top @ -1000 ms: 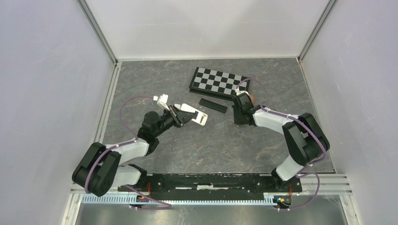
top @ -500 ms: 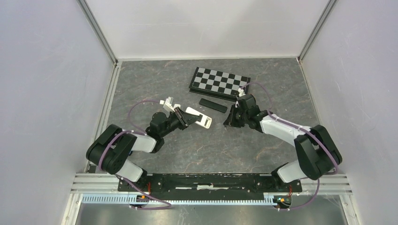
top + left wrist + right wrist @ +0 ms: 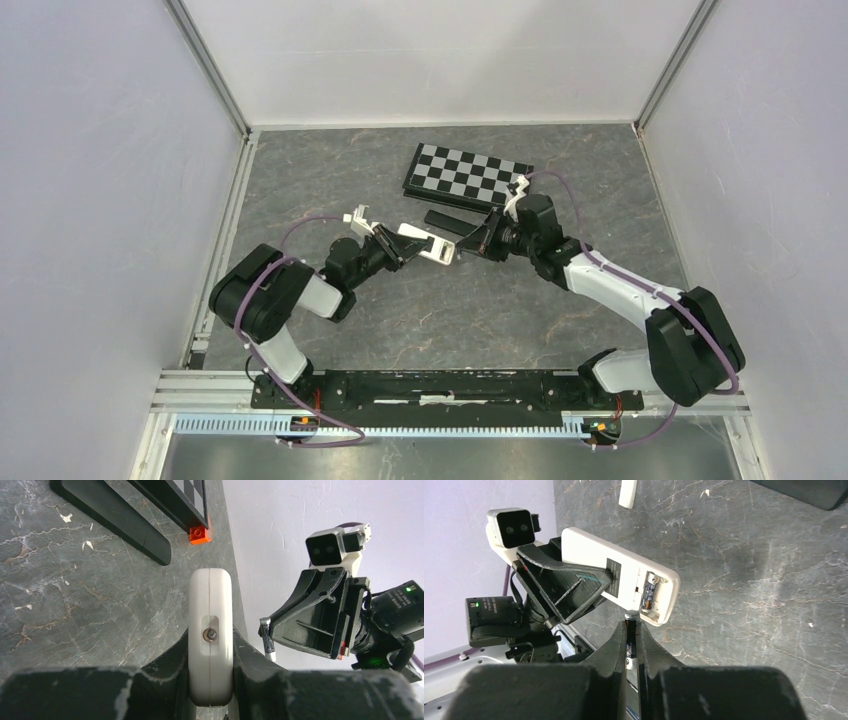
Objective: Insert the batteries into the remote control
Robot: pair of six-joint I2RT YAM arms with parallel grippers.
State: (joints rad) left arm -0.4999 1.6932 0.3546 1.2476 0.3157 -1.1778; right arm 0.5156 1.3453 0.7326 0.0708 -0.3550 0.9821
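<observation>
Presently, left gripper (image 3: 211,649) clamped on white rectangular plastic remote control (image 3: 210,600), right gripper (image 3: 631,632) pinching slim dark silver-ended battery (image 3: 267,639) just beside open battery bay (image 3: 659,596), second cell (image 3: 650,591) apparently seated inside.

Black-jointed, white-shelled arms (image 3: 610,285), looping purple cables (image 3: 305,220), white wrist cameras (image 3: 327,549), scuffed matte-black grippers (image 3: 631,630).

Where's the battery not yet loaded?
The battery sits in the right pincer, centre of right wrist view, tip just short of the white remote in the left pincer.
</observation>
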